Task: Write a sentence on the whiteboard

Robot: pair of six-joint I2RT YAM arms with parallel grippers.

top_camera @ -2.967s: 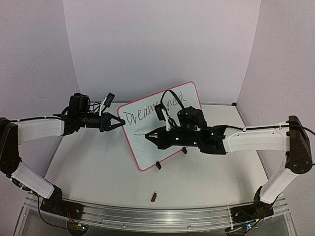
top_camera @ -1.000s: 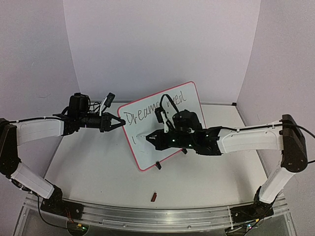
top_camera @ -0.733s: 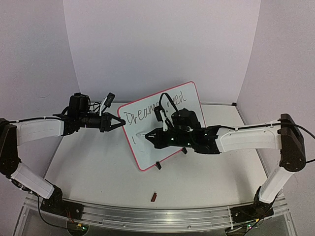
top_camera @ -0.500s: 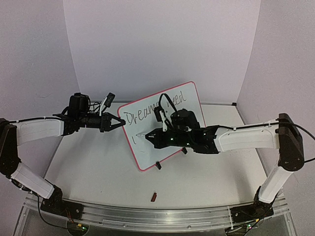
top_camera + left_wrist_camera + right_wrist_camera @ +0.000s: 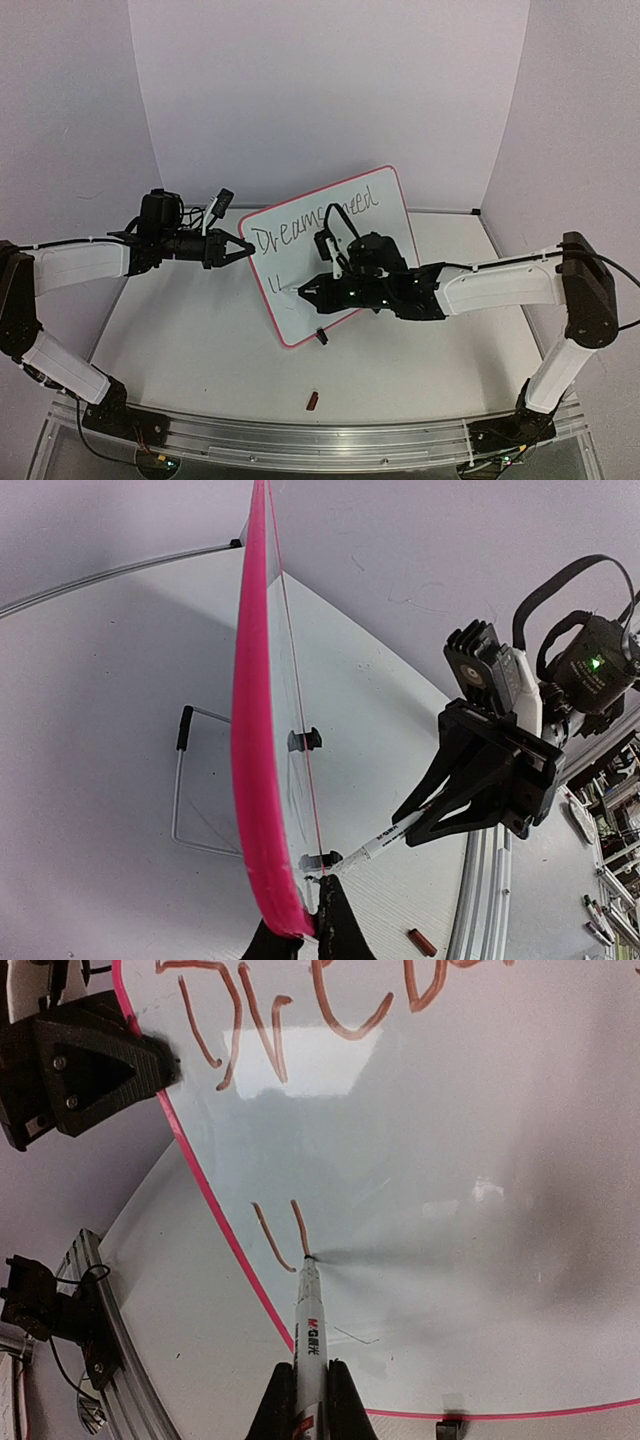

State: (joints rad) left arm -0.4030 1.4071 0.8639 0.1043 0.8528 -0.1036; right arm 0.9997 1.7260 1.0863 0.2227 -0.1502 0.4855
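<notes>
The whiteboard (image 5: 300, 312) stands tilted on the table, pink frame around it, with "Dreams need" in brown across its top and two short strokes lower left. My left gripper (image 5: 244, 250) is shut on the board's left edge; the left wrist view shows its fingertips (image 5: 335, 920) pinching the pink frame (image 5: 250, 730). My right gripper (image 5: 312, 290) is shut on a white marker (image 5: 308, 1330). The marker's tip touches the whiteboard (image 5: 450, 1160) at the bottom of the second stroke. In the left wrist view the marker (image 5: 385, 838) meets the board near its lower edge.
A small red marker cap (image 5: 312, 401) lies on the table in front of the board. Black clip feet (image 5: 321, 337) and a wire stand (image 5: 180, 780) hold the board up. An aluminium rail (image 5: 300, 440) runs along the near edge. Purple walls surround the table.
The right gripper has shifted slightly right and down with the marker. A second short stroke now stands beside the first on the lower line. The left arm has not moved.
</notes>
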